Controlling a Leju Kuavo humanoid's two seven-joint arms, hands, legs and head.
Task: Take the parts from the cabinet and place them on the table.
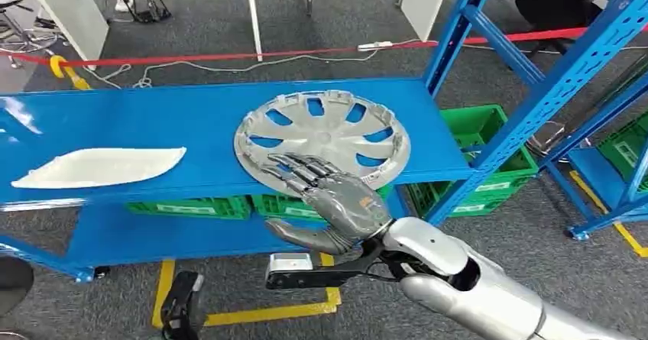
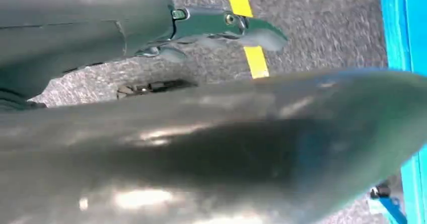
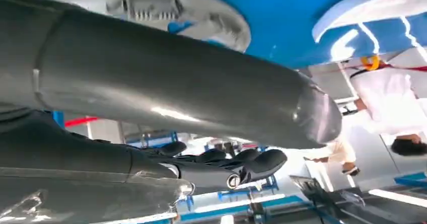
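Here the hubcap lies flat on the blue shelf, toward its right end and near the front edge. The right hand hovers at the hubcap's near rim, palm down, fingers spread and stretched over the rim, holding nothing; whether they touch it cannot be told. Well left of the hubcap a white part lies on the same shelf. Green crates sit below and right of the hubcap. The left hand hangs over grey carpet beside a yellow line, fingers loosely extended, empty
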